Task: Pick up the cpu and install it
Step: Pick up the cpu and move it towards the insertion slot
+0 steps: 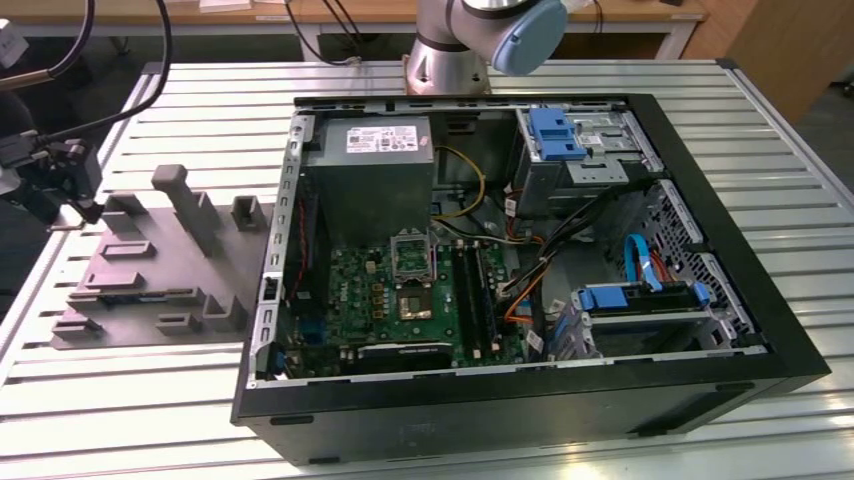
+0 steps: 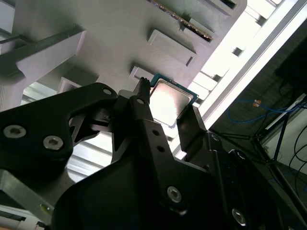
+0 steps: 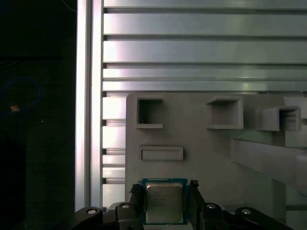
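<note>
Centrally in both wrist views, the cpu (image 3: 163,201) sits between the two black fingers (image 3: 135,197) of the pincer (image 3: 164,192), its silvery lid facing the first wrist camera and its green rim showing on all sides. The fingers bear on two opposite edges of the chip, so the pincer is closed on the cpu. The chip is at one corner of a grey moulded parts fixture (image 3: 201,139), beside a shallow rectangular recess (image 3: 160,153) and near two square pockets (image 3: 149,112). Whether the chip rests on the fixture or is raised just off it cannot be told.

Exterior view: the pincer (image 1: 83,208) stands at the exterior view's left, over the left edge of the fixture (image 1: 147,290), which lies on the slatted aluminium tabletop (image 1: 134,400). To the exterior view's right of the fixture, well apart from the pincer, lies the open computer case (image 1: 534,420). Its green motherboard (image 1: 387,300) carries the silver socket frame (image 1: 411,255), just near of the grey power supply (image 1: 374,170). The arm's base (image 1: 451,55) stands on the far side of the case.
</note>
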